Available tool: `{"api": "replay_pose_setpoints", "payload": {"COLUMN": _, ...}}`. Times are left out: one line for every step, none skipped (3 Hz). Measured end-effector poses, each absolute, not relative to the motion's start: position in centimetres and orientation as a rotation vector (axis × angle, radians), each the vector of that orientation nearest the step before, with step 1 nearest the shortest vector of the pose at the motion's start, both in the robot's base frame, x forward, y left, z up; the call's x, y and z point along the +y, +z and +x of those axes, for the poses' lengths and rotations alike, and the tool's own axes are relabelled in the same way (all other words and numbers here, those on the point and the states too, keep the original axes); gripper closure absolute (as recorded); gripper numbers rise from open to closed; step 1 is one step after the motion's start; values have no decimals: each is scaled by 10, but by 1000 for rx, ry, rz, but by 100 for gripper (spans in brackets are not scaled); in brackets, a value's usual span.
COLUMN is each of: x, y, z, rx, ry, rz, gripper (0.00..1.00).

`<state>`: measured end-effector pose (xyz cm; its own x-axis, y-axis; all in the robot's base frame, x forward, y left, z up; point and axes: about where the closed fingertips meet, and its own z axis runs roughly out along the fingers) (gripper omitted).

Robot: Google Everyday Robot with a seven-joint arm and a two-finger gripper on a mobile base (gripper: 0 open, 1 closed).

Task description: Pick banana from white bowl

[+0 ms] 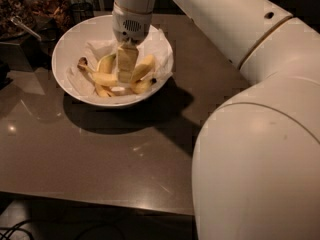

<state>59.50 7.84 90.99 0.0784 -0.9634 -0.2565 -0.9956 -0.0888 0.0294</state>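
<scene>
The white bowl [64, 74] stands at the back left of the brown table, lined with crumpled white paper. Several yellow bananas lie in it. The banana [100, 77], the longest one, with a dark brown knobby stem end at the left, lies across the bowl's middle. A shorter banana [143, 66] lies to the right and another [107, 62] behind. My gripper [125, 77] reaches straight down into the bowl's middle, right over the long banana's right part, and hides it there.
My big white arm [260, 149] fills the right side and foreground. Dark trays of food with a metal utensil [22, 26] stand at the back left beside the bowl. The brown table [100, 149] ends at a front edge low in view.
</scene>
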Motion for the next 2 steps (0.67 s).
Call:
{"api": "replay_pose_setpoints", "payload": {"x": 80, "y": 902, "z": 600, "rx": 2022, "ry": 300, "rz": -2203, "gripper": 37}}
{"api": "replay_pose_setpoints", "payload": {"x": 85, "y": 891, "z": 603, "rx": 2032, "ry": 291, "rz": -2232, "gripper": 38}}
